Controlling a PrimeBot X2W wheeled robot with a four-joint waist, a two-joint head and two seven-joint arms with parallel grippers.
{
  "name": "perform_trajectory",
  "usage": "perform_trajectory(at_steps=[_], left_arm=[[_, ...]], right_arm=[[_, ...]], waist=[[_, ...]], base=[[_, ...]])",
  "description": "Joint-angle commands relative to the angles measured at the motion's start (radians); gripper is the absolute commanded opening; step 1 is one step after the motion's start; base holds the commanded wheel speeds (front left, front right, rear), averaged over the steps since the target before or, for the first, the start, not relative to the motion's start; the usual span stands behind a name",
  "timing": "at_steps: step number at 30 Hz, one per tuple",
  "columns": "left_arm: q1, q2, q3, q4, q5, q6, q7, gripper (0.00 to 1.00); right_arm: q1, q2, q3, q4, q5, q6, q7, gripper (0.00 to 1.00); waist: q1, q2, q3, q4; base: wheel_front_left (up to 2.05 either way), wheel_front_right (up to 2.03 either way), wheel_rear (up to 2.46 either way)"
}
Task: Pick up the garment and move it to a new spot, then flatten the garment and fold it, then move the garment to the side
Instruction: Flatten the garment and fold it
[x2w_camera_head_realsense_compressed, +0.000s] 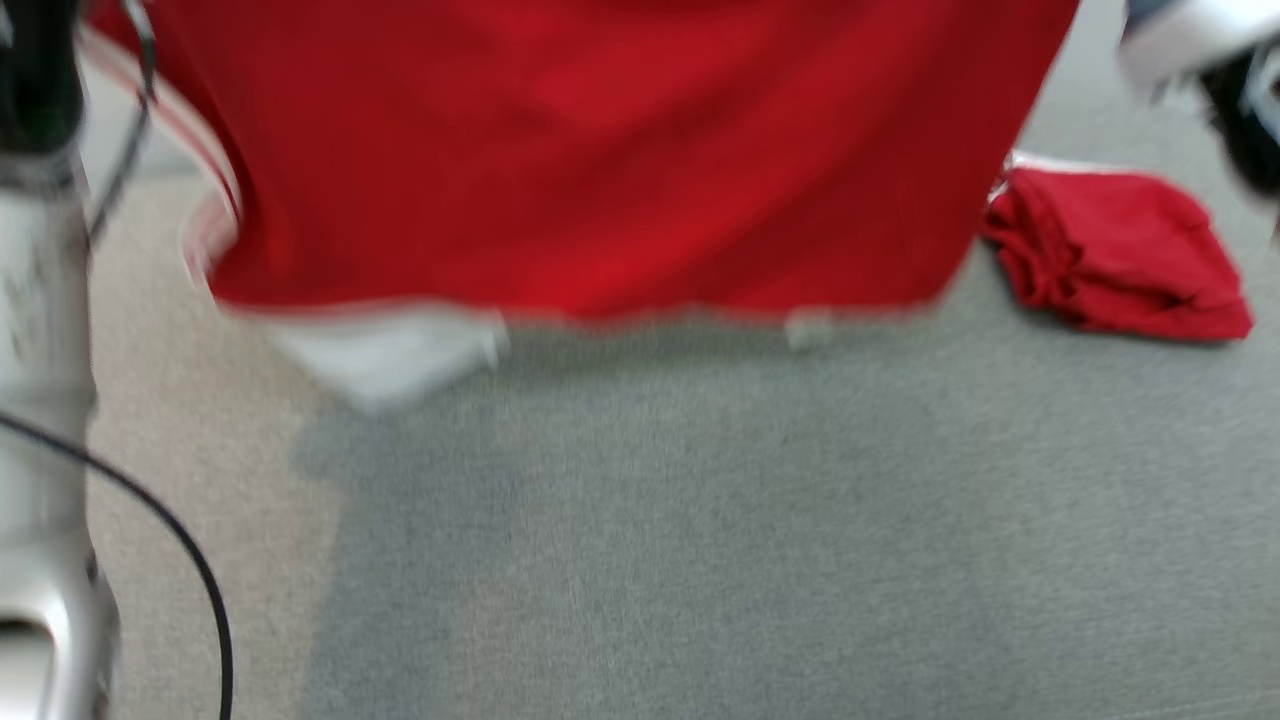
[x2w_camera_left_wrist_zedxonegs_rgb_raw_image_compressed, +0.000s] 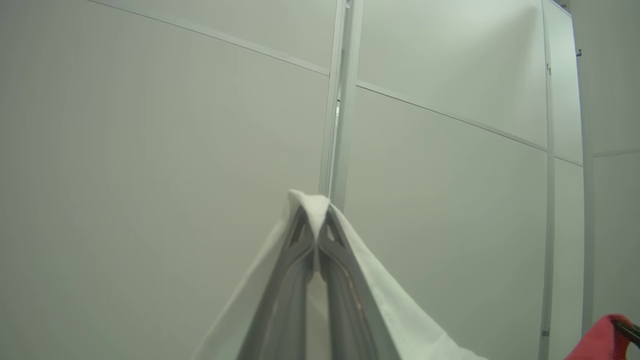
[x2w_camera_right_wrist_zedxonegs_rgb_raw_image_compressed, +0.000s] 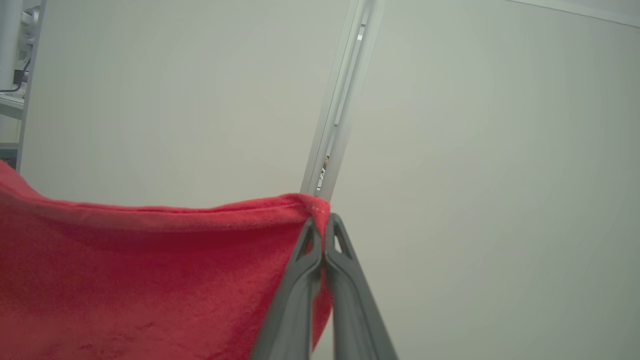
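Garment (x2w_camera_head_realsense_compressed: 600, 150) is held spread above the grey surface (x2w_camera_head_realsense_compressed: 700, 520), left pincer (x2w_camera_left_wrist_zedxonegs_rgb_raw_image_compressed: 316, 225) clamped on its white trim (x2w_camera_left_wrist_zedxonegs_rgb_raw_image_compressed: 312, 202), right pincer (x2w_camera_right_wrist_zedxonegs_rgb_raw_image_compressed: 324, 230) on a red corner (x2w_camera_right_wrist_zedxonegs_rgb_raw_image_compressed: 300, 205); should be lowered level and taut, hem laid first.

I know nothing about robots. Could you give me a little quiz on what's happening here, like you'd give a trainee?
1. True or false: the left tool pinches a white part of the garment.
2. What lies on the carpet at the head view's right? A) a crumpled red cloth B) a blue towel C) a shoe
3. Fill in: the right tool is shut on ___ fabric.
Key: 1 true; 2 A; 3 red.
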Motion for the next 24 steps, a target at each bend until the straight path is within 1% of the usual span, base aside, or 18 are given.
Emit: perform_trajectory(at_steps=[1,4,6,7,10,11,13,16,18,21,24], left_arm=[[-0.073,-0.003,-0.019,0.060,0.035,-0.011,-0.055,0.00],[-0.249,-0.012,-0.057,0.200,0.091,-0.022,-0.170,0.00],[-0.359,-0.022,-0.077,0.283,0.123,-0.028,-0.229,0.00],[-0.359,-0.022,-0.077,0.283,0.123,-0.028,-0.229,0.00],[-0.493,-0.033,-0.105,0.355,0.175,-0.033,-0.266,0.00],[-0.534,-0.036,-0.108,0.359,0.189,-0.034,-0.270,0.00],[-0.587,-0.047,-0.087,0.326,0.213,-0.037,-0.272,0.00],[-0.568,-0.074,-0.074,0.272,0.221,-0.038,-0.271,0.00],[-0.531,-0.079,-0.100,0.234,0.210,-0.039,-0.272,0.00],[-0.443,-0.068,-0.142,0.180,0.175,-0.038,-0.272,0.00],[-0.329,-0.046,-0.179,0.130,0.130,-0.037,-0.272,0.00]], right_arm=[[-0.067,0.008,-0.003,0.052,-0.020,0.000,-0.012,0.00],[-0.220,0.032,-0.041,0.147,-0.060,0.000,-0.018,0.00],[-0.301,0.045,-0.097,0.156,-0.107,0.000,-0.019,0.00],[-0.301,0.045,-0.097,0.156,-0.107,0.000,-0.019,0.00],[-0.372,0.064,-0.170,0.118,-0.201,0.000,-0.018,0.00],[-0.385,0.065,-0.191,0.103,-0.233,0.000,-0.018,0.00],[-0.400,0.069,-0.218,0.079,-0.281,0.000,-0.017,0.00],[-0.383,0.072,-0.238,0.072,-0.322,0.000,-0.017,0.00],[-0.361,0.067,-0.246,0.069,-0.331,0.000,-0.017,0.00],[-0.300,0.065,-0.227,0.056,-0.318,0.000,-0.017,0.00],[-0.228,0.037,-0.186,0.048,-0.286,0.000,-0.017,0.00]], waist=[[0.0000,0.0000,0.125,0.025],[0.0000,0.0000,0.230,0.042],[0.0000,0.0000,0.297,0.048],[0.0000,0.0000,0.297,0.048],[0.0000,0.0000,0.382,0.055],[0.0000,0.0000,0.408,0.058],[0.0000,0.0000,0.455,0.067],[0.0000,0.0000,0.498,0.084],[0.0000,0.0000,0.516,0.098],[0.0000,0.0000,0.520,0.110],[0.0000,0.0000,0.505,0.120]], base=[[0.00,0.00,0.00],[0.00,0.00,0.00],[0.00,0.00,0.00],[0.00,0.00,0.00],[0.00,0.00,0.00],[0.00,0.00,0.00],[0.00,0.00,0.00],[0.00,0.00,0.00],[0.00,0.00,0.00],[0.00,0.00,0.00],[0.00,0.00,0.00]])
